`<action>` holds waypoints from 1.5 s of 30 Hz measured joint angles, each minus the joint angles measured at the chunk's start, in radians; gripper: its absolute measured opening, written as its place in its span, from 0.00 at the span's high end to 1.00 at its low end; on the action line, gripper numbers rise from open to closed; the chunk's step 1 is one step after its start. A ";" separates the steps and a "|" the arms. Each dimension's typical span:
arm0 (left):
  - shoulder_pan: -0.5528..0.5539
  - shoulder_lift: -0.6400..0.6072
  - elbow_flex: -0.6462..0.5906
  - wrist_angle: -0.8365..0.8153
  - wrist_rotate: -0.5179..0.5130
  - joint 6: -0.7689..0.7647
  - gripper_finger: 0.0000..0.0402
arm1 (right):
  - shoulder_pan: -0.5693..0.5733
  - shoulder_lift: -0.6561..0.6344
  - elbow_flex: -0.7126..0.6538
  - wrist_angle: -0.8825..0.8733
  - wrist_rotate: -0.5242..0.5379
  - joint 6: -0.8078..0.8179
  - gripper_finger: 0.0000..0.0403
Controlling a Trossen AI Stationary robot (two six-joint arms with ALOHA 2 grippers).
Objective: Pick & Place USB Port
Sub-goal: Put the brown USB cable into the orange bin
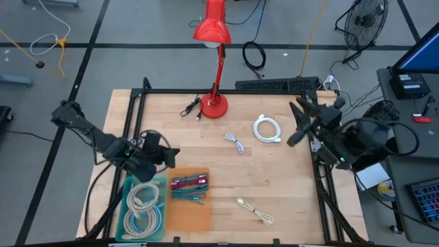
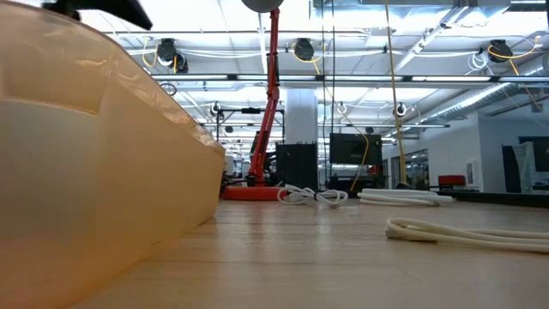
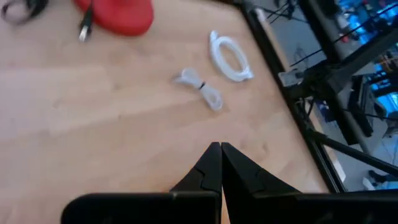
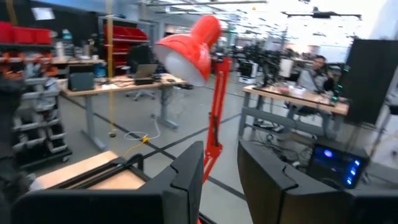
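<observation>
Because each USB cable is light, limp and slippery, I judge the tied middle the surest hold. From the red lamp (image 1: 214, 103): the left gripper (image 1: 173, 154), pressed together and empty, lies nearer-left; the small grey bundle (image 1: 236, 143) just nearer-right; the white coil (image 1: 267, 129) further right; the right gripper (image 1: 299, 122), fingers parted and empty, rightmost over the bench (image 1: 274, 178).

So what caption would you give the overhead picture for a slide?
Two dark arms wait beside a wooden table holding a red desk lamp, loose coiled cables, and sorted cables in teal and orange trays.
</observation>
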 joint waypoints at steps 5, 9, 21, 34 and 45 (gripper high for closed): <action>0.095 -0.024 0.000 0.105 0.063 0.254 0.99 | -0.088 0.000 0.000 0.000 0.000 0.054 0.78; 0.162 -0.035 0.000 0.165 0.169 0.446 0.99 | -0.143 0.007 0.000 0.000 0.001 0.066 0.78; 0.252 -0.035 0.000 0.182 0.370 0.691 0.99 | -0.267 0.075 0.000 -0.001 -0.004 0.143 0.78; 0.249 -0.034 0.000 0.182 0.413 0.720 0.99 | -0.429 0.088 0.000 -0.275 -0.395 0.581 0.78; 0.251 -0.034 0.000 0.182 0.410 0.734 0.99 | -0.585 0.251 0.000 -0.643 -1.201 1.046 0.78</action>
